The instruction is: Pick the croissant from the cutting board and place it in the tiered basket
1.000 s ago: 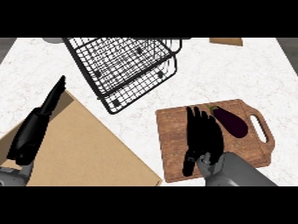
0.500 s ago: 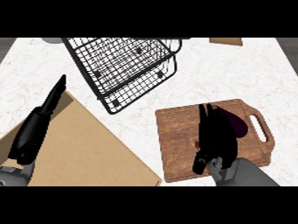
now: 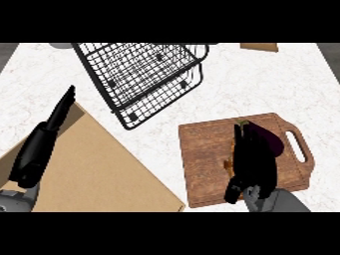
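The wooden cutting board [image 3: 202, 149] lies at the right front of the counter. My right hand [image 3: 252, 159] hovers over its middle, turned edge-on with fingers stretched toward the far side. It covers the croissant [image 3: 235, 145], of which only a tan sliver shows at the hand's left edge. I cannot tell if the hand touches it. A dark purple eggplant [image 3: 272, 140] lies just right of the hand. The black wire tiered basket [image 3: 139, 74] stands at the back, left of centre. My left hand [image 3: 44, 144] rests open at the left, fingers up.
A large tan cardboard-like slab [image 3: 91, 169] fills the front left, beside the left hand. A small brown object [image 3: 259, 47] sits at the counter's far edge on the right. White marble counter [image 3: 290, 84] lies between the board and the basket.
My right hand has drifted slightly right across the board and turned from flat to edge-on, now overlapping the eggplant's left side. The left hand and the basket have not moved.
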Motion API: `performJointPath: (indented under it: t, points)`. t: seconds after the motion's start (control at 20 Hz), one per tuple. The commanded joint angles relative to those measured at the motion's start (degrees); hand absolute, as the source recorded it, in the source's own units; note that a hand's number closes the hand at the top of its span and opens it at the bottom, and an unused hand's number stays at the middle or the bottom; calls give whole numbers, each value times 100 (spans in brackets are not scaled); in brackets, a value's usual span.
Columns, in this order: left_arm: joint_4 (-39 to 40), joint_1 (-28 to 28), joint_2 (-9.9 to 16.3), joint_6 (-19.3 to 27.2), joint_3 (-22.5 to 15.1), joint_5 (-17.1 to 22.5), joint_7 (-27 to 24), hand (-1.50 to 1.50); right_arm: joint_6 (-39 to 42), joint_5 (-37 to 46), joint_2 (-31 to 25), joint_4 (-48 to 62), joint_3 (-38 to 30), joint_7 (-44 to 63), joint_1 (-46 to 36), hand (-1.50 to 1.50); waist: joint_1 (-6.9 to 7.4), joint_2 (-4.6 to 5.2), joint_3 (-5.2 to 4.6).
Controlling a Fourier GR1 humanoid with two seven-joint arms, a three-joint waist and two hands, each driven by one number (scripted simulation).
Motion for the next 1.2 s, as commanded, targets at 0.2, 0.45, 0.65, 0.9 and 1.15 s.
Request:
performJointPath:
  t: [0.2,0.45,0.65,0.9,1.15]
  points:
    - [-38,42,-1,-254,152,-54,-55,0,187,575,488,138,-235,840,253,-150,36,7,3]
    - [375,137,138,-592,551,151,-691,0,78,819,738,607,-580,354,222,-150,53,17,1]
    - [-113,200,-328,-220,205,-330,-7,0,-57,1121,952,965,-742,19,299,-150,63,11,5]
    - [223,-122,-321,-486,341,-310,-140,0,20,1164,879,1796,-842,-759,371,-150,63,31,4]
    - [11,-49,-660,-407,243,-638,77,0,-855,1392,1206,1611,-856,-1441,686,150,45,17,6]
